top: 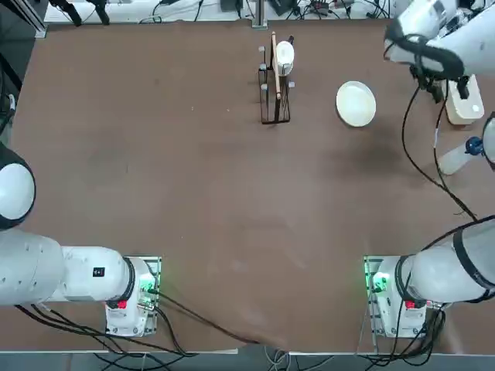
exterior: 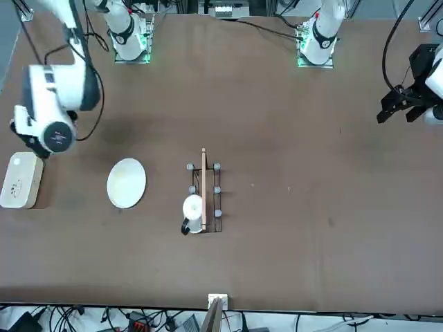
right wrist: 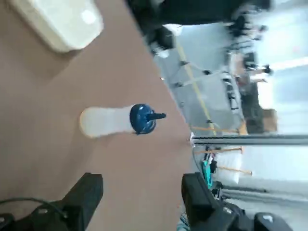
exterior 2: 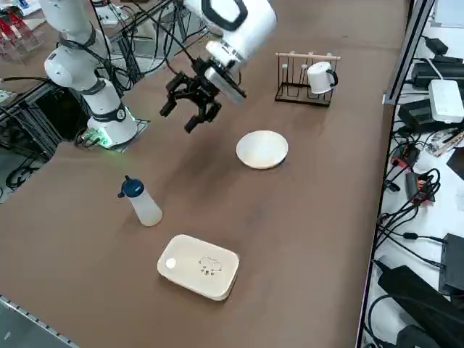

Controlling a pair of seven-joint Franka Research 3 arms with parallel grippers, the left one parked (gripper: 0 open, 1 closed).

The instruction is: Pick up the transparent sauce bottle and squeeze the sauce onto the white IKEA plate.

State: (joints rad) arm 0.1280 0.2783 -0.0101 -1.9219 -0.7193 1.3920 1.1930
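Two fingers of the right gripper point(exterior 2: 190, 101) stand spread wide with nothing between them, raised clear above the table point(exterior 2: 304, 217). Ahead of the fingertips in the wrist view, the transparent sauce bottle point(right wrist: 115, 120) stands upright on the table near its edge, well apart from the fingers and untouched. Beyond the bottle from the fingers lies a white box point(exterior 2: 199, 266). The white IKEA plate point(exterior 2: 262, 149) sits off to the other side of the gripper, closer to the dish rack point(exterior 2: 304, 78) holding a small white mug.

The pick has not begun, so the risks lie in the approach. The bottle is light, narrow and tall for its base; a finger clipping its side or blue cap point(exterior 2: 131, 188) on the way down would likely tip it, and so close to the table edge it could roll off. Soft walls bring another hazard: too hard a clamp during lifting may push sauce out early, before the nozzle is over the plate. A grip too high near the cap may slip.
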